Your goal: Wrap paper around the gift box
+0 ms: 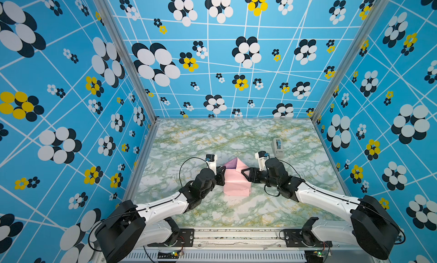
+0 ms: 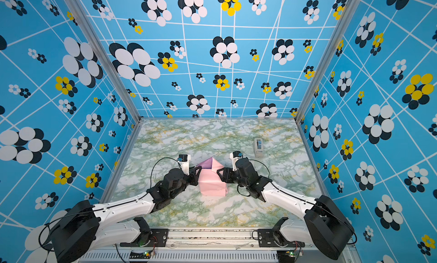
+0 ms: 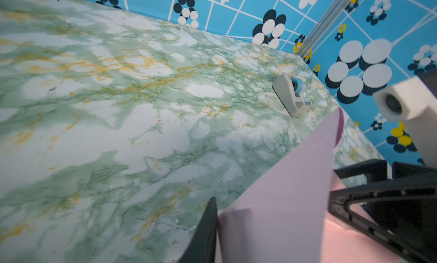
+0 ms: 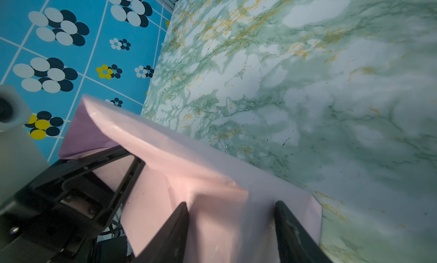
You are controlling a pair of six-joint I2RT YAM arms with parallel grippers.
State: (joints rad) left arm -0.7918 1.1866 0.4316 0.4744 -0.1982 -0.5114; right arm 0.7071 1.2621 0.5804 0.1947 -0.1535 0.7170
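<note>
jaws of the left gripper are pinching the paper, holding its left side, apparently for folding; right gripper jaws are standing apart, bracing the wrapped side. gift box is sitting hidden underneath, between them; tape dispenser is waiting beyond.

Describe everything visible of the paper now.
The paper is thin, pale pink outside, folded into a creased boxy parcel on the table. Its far end peaks upward, showing lilac on the peak's left slope. The left tool is shut on its left side; the right tool, jaws apart, straddles its right fold.
</note>
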